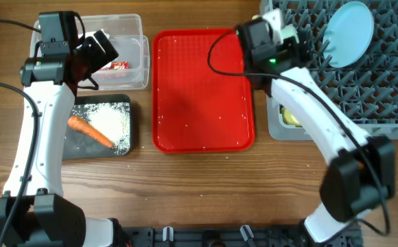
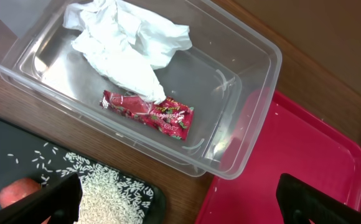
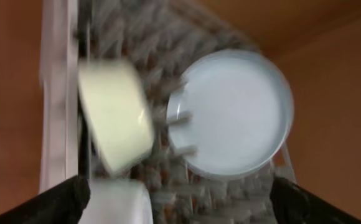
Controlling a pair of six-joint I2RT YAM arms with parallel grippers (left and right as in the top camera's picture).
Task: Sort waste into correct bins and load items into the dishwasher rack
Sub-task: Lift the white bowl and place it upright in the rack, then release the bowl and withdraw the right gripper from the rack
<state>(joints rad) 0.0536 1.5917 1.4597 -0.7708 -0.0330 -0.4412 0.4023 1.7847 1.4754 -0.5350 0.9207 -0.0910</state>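
The left gripper (image 2: 177, 198), spread and empty, is hovering over the clear tub (image 2: 255, 81) containing the tissue (image 2: 124, 50) and wrapper (image 2: 149, 113), while the right gripper (image 3: 180, 199), likewise spread, is hanging above the rack (image 1: 384, 75), where pegs are propping the plate (image 3: 236, 115) up.

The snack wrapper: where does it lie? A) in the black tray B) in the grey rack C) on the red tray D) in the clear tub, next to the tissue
D: the left wrist view shows the wrapper inside the clear tub, against the white tissue.
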